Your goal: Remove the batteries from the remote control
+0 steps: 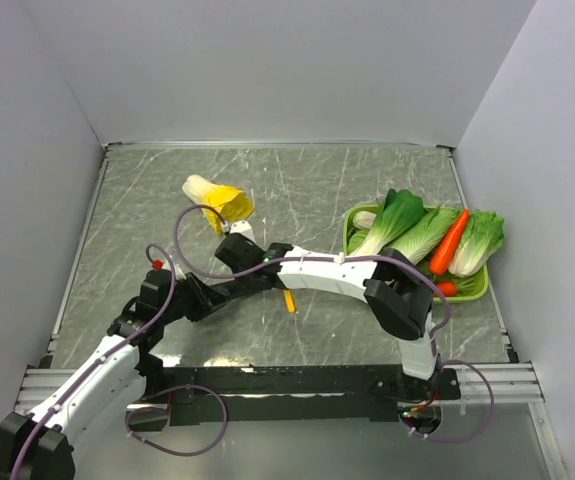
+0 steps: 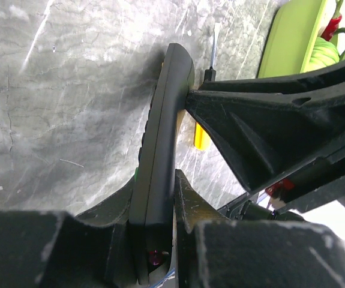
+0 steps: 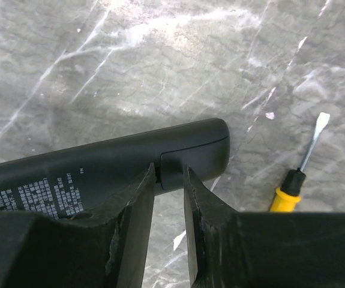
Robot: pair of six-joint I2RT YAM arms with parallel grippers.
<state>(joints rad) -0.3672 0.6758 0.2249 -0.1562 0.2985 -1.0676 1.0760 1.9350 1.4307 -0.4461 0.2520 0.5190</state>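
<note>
Where the left jaws meet, they are clamped flat on one end of the remote control (image 2: 166, 120). It stands on its long edge over the counter (image 2: 52, 90).

Right jaws: fingers (image 3: 137, 210) a narrow gap apart. Their tips are against the remote's printed back near its rounded end and straddle a rectangular panel seam (image 3: 173, 163). They pinch nothing yet.

In the left wrist view, the right fingertip touches the remote's edge towards its far end.

Yellow-handled screwdriver (image 3: 286, 193) lies flat on the counter near the rounded end, apart from the remote.

In the top view, the arms hide the remote at mid-counter. A green tray (image 1: 475, 287) with leafy greens (image 1: 407, 225) and a carrot (image 1: 449, 243) sits at the right side, well apart.
</note>
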